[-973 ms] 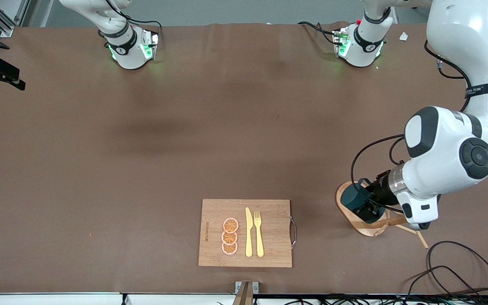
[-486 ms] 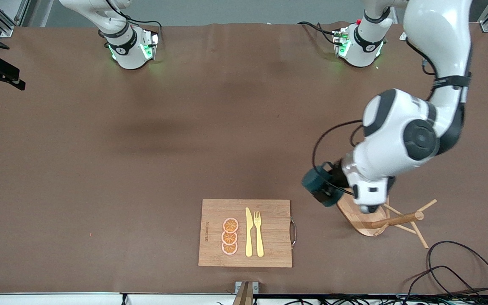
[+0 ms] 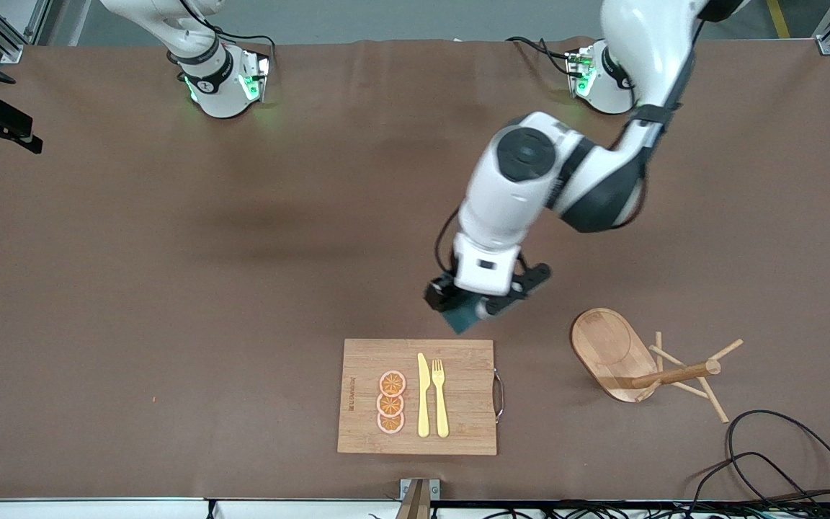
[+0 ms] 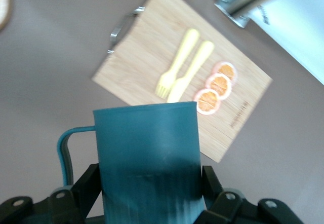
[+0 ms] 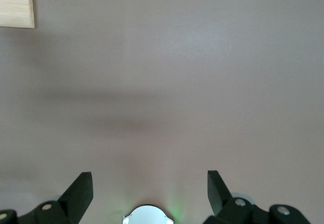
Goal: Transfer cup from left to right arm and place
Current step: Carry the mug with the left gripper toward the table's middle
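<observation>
Left wrist view: left tool (image 4: pixel 149 193) grips cup (image 4: pixel 147 153).

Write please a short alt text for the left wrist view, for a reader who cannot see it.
The left gripper holds a dark teal cup by its sides, in the air over a brown table. Below lies a wooden cutting board with a yellow fork, a yellow knife and three orange slices.

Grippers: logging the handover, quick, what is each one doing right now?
Left gripper: shut on the cup, over the table by the cutting board.
Right gripper: open, empty, waiting.
</observation>
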Robot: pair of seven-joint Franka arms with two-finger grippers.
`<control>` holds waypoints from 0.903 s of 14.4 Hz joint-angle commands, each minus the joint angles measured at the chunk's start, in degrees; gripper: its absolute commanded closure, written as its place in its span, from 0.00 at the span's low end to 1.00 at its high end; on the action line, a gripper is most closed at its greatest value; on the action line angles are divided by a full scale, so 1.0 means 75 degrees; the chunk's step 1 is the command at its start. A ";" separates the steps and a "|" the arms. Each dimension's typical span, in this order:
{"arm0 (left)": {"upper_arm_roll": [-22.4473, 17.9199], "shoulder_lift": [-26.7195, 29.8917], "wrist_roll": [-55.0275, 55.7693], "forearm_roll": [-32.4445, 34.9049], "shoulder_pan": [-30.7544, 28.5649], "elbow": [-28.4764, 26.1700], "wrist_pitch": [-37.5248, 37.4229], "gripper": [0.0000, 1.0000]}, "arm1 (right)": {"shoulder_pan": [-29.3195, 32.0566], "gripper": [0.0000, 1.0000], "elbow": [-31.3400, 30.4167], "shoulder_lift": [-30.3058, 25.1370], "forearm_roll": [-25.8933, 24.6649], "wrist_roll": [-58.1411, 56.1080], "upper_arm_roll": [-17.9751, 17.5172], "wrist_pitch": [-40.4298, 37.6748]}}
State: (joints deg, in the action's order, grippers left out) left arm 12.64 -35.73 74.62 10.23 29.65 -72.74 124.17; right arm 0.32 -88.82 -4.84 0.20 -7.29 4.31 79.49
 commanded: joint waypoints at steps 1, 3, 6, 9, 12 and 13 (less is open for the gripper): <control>-0.0092 -0.0472 0.0035 0.1418 0.0545 0.0054 0.0807 0.40 | 0.0122 0.00 -0.0028 -0.0139 -0.0026 0.0069 -0.0094 -0.0028; -0.0092 -0.0801 0.0221 0.2416 0.0804 0.0054 0.1452 0.40 | 0.0134 0.00 0.0030 -0.0139 -0.0003 0.0069 -0.0094 -0.0040; -0.0115 -0.1106 0.0421 0.3611 0.1178 0.0042 0.1993 0.40 | 0.0169 0.00 0.0065 -0.0104 0.0044 0.0058 -0.0059 -0.0040; -0.0266 -0.1376 0.1073 0.5203 0.1611 0.0054 0.2299 0.40 | 0.0181 0.00 0.0065 0.0012 0.0033 0.0058 -0.0058 -0.0028; -0.1470 -0.1680 0.3285 0.6928 0.2887 0.0054 0.2299 0.40 | 0.0204 0.00 0.0054 0.0281 0.0021 0.0011 -0.0047 -0.0028; -0.1857 -0.1809 0.3896 0.7362 0.3320 0.0054 0.2264 0.40 | 0.0274 0.00 0.0054 0.0364 0.0032 -0.0001 -0.0035 -0.0017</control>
State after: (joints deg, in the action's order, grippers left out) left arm 4.65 -47.50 95.86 59.70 48.35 -73.33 140.93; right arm 0.61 -88.32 -3.40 0.20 -7.27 4.61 79.46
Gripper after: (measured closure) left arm 0.150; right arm 0.000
